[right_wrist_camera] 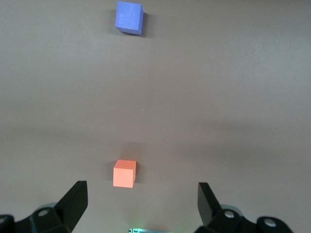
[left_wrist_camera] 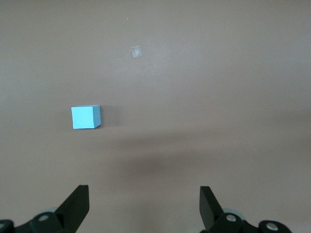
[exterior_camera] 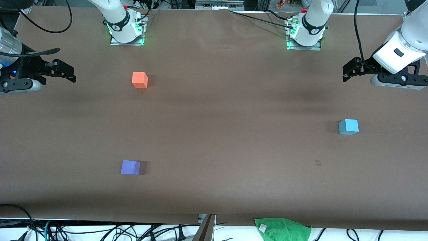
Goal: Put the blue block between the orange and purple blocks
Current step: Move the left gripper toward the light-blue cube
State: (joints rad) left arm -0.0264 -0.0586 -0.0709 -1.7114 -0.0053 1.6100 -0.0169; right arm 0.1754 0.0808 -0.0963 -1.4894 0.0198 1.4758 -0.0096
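Note:
The blue block (exterior_camera: 348, 127) (left_wrist_camera: 86, 117) sits alone on the brown table toward the left arm's end. The orange block (exterior_camera: 139, 80) (right_wrist_camera: 124, 173) lies toward the right arm's end, close to that arm's base. The purple block (exterior_camera: 130, 167) (right_wrist_camera: 129, 17) lies nearer the front camera than the orange one, with bare table between them. My left gripper (exterior_camera: 347, 73) (left_wrist_camera: 144, 194) hangs open and empty over the table's left-arm end, apart from the blue block. My right gripper (exterior_camera: 68, 72) (right_wrist_camera: 142, 191) hangs open and empty over the right-arm end, beside the orange block.
A green cloth (exterior_camera: 282, 229) lies on the table's edge nearest the front camera. A small pale mark (exterior_camera: 318, 163) (left_wrist_camera: 136, 51) is on the tabletop near the blue block. Both arm bases (exterior_camera: 125, 30) (exterior_camera: 304, 31) stand along the table's back edge.

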